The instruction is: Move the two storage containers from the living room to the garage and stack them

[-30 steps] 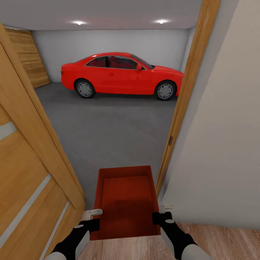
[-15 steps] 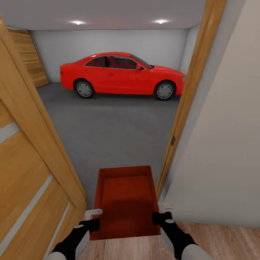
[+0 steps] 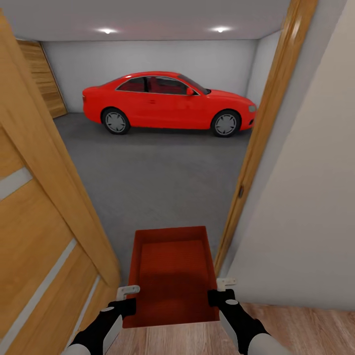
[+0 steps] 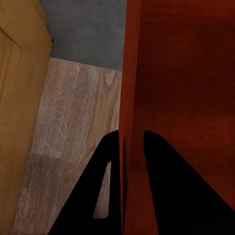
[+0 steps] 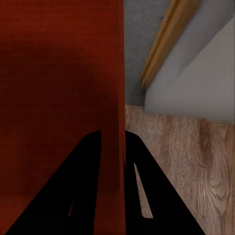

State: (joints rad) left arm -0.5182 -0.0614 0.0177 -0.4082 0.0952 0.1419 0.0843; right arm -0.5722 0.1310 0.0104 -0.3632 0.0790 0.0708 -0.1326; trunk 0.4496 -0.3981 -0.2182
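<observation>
Compared with a second ago the whole head view has crept a bit left: the door frame [image 3: 266, 143] sits further right and more of the red car [image 3: 167, 101] shows past it, while the storage container [image 3: 171, 276] hasn't budged between the grippers, so that's the base rolling, not the bin. It's held out front over the threshold, far end over the garage's grey floor [image 3: 148, 182], near end over the wood planks [image 3: 305, 330]. Left gripper [image 3: 129, 297] is clamped on the left wall, right gripper [image 3: 223, 293] on the right wall; both wrist views show fingers pinching a thin red wall. Biggest risk imo: the gap is tight, with the open wooden door [image 3: 39, 222] just beside the left arm and the frame close on the right, so any drift could clip an elbow or knock the bin loose. Count: one container, one car, two ceiling lights [image 3: 107, 31].
</observation>
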